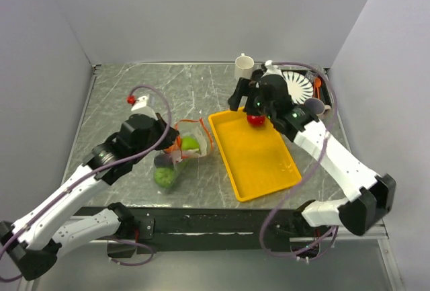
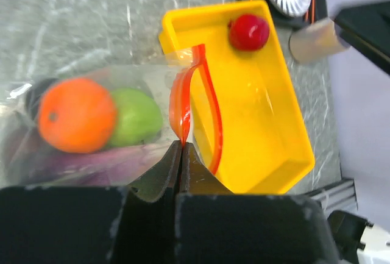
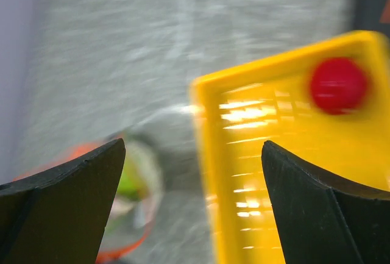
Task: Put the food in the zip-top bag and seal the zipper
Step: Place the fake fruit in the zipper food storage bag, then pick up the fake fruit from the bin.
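Left gripper (image 2: pixel 181 149) jaws clamped on zipper (image 2: pixel 180 102), holding limp bag (image 2: pixel 91 154) open. Right gripper (image 3: pixel 194 148) jaws apart near red fruit (image 3: pixel 338 85): probably light, smooth, rolls; pinch across middle.

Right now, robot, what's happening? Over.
Left gripper shut on orange-red zipper strip of clear plastic bag. Right gripper open above yellow tray; round red toy fruit inside.

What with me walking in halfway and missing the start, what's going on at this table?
The left claw is shut on the zipper of the zip-top bag, pinching its mouth. An orange fruit, a green fruit and a purple fruit already lie inside. The right claw is open, hanging over the red fruit, which sits in a corner of the yellow tray. So the red one is not yet bagged, and the bag is unsealed.
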